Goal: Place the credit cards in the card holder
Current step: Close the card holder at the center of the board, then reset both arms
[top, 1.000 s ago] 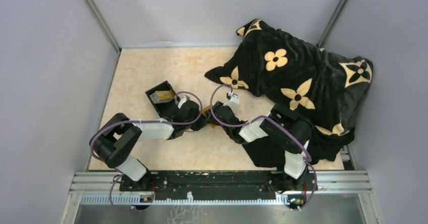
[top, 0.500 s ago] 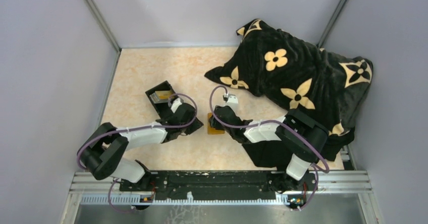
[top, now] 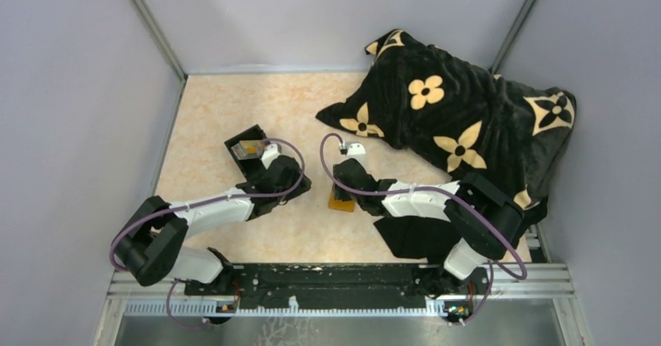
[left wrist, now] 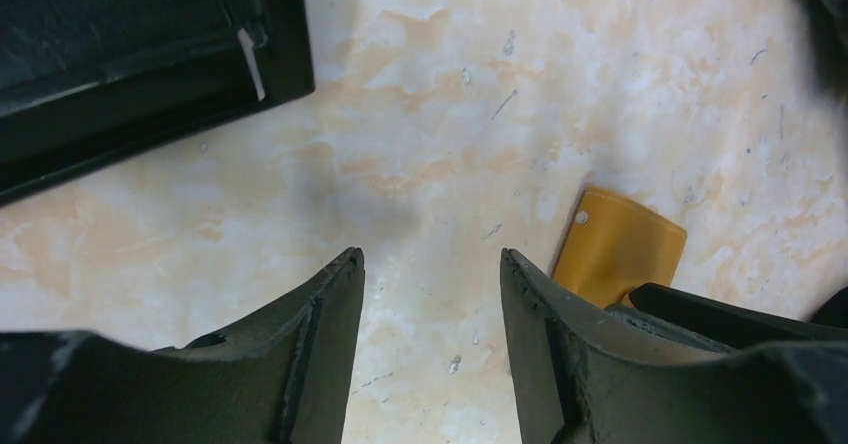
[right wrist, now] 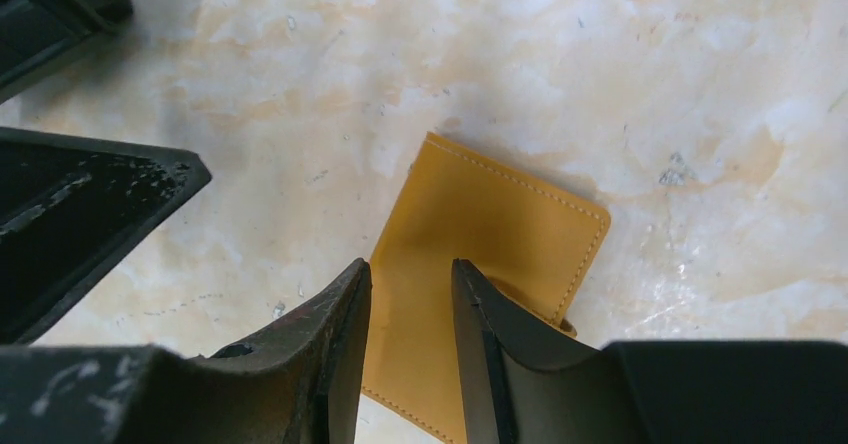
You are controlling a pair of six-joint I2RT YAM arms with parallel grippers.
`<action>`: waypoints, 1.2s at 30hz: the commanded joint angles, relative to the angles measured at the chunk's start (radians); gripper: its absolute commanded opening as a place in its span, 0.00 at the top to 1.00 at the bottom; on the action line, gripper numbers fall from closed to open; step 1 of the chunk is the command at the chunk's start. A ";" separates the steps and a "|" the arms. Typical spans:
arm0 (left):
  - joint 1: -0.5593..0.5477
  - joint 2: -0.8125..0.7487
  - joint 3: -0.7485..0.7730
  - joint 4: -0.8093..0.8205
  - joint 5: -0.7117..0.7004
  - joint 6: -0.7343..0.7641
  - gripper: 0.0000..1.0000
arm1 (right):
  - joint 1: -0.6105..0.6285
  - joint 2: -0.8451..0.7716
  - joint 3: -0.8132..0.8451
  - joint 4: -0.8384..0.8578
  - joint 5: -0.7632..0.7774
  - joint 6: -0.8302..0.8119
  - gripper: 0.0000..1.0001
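Black box (top: pixel 232 150) left of card holder (top: pixel 340 199), floral blanket (top: pixel 460 120) right.

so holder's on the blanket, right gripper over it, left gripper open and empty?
No: the holder lies on the table, not the blanket; the right wrist view shows it. Right gripper over it, left gripper open and empty, yes.

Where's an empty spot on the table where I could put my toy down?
The widest bare patch of table lies between the black box and the back wall, left of the blanket. The middle is crowded: the left gripper and right gripper sit by the card holder. The blanket covers the right side.
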 commanded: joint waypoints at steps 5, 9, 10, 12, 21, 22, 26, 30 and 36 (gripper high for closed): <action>0.002 0.008 0.045 0.058 -0.055 0.130 0.38 | -0.013 -0.123 0.147 -0.047 0.072 -0.215 0.64; 0.002 0.016 0.037 0.103 -0.059 0.184 0.38 | -0.024 -0.168 0.133 -0.079 0.166 -0.233 0.64; 0.002 0.019 0.033 0.118 -0.057 0.200 0.38 | -0.031 -0.173 0.125 -0.094 0.186 -0.232 0.63; 0.002 0.028 0.021 0.148 -0.054 0.228 0.35 | -0.051 -0.187 0.100 -0.119 0.222 -0.228 0.63; 0.001 0.055 0.007 0.231 -0.067 0.354 0.11 | -0.066 -0.294 0.010 -0.262 0.380 -0.165 0.26; 0.001 0.051 0.007 0.236 -0.066 0.365 0.10 | -0.065 -0.301 0.004 -0.284 0.387 -0.149 0.22; 0.001 0.044 0.002 0.248 -0.072 0.383 0.04 | -0.065 -0.316 -0.011 -0.359 0.416 -0.088 0.14; -0.001 0.038 -0.019 0.274 -0.091 0.391 0.00 | -0.066 -0.340 -0.045 -0.370 0.440 -0.070 0.13; -0.003 0.033 -0.046 0.309 -0.125 0.404 0.00 | -0.065 -0.384 -0.096 -0.332 0.488 -0.045 0.10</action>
